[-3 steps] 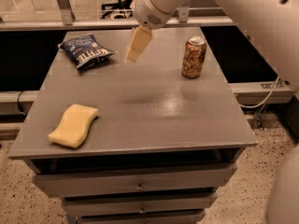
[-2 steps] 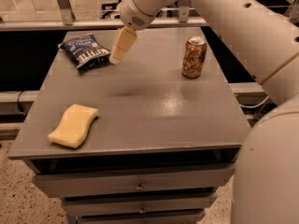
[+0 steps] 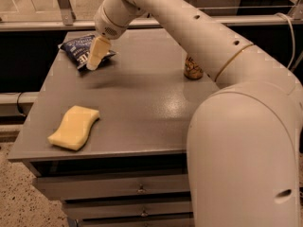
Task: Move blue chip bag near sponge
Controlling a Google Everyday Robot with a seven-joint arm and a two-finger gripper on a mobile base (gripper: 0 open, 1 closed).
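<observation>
The blue chip bag (image 3: 78, 49) lies at the far left corner of the grey table (image 3: 142, 108), dark navy with white lettering. The pale yellow sponge (image 3: 75, 127) with wavy sides lies near the front left edge, well apart from the bag. My gripper (image 3: 95, 59) with pale yellow fingers hangs down from the white arm, over the right part of the bag and partly covering it. It does not touch the bag.
A gold-brown drink can (image 3: 193, 70) stands at the right of the table, mostly hidden behind my white arm (image 3: 199, 37). The arm fills the right of the view. Drawers (image 3: 137, 188) sit under the tabletop. A rail (image 3: 42, 25) runs behind the table.
My gripper has moved left across the far side of the table, from near the can's side to over the blue chip bag. The arm now hides most of the can.
</observation>
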